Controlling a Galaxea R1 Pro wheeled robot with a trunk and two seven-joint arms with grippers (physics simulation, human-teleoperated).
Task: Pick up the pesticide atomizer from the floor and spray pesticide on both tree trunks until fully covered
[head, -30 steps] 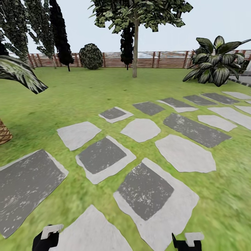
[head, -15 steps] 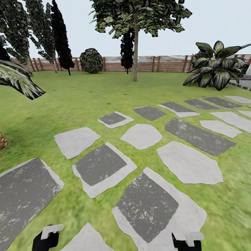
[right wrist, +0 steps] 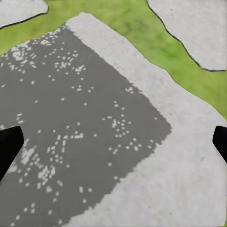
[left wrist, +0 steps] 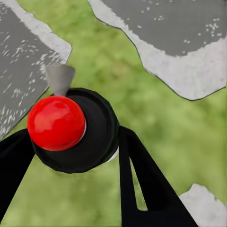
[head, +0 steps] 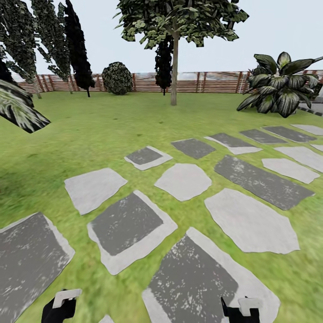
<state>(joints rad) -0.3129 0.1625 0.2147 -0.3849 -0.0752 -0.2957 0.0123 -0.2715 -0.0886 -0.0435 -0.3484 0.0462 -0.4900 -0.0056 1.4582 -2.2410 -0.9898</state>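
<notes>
Left gripper is closed on the sprayer; right gripper is spread wide, empty. Pickup is done and transit is under way. Next: approach the tree trunk beyond the stepping stones and spray.

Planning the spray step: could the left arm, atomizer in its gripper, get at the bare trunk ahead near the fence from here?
Probably not: the tree trunk stands far across the lawn, while the left gripper with the atomizer hangs over the stepping stones.
</notes>
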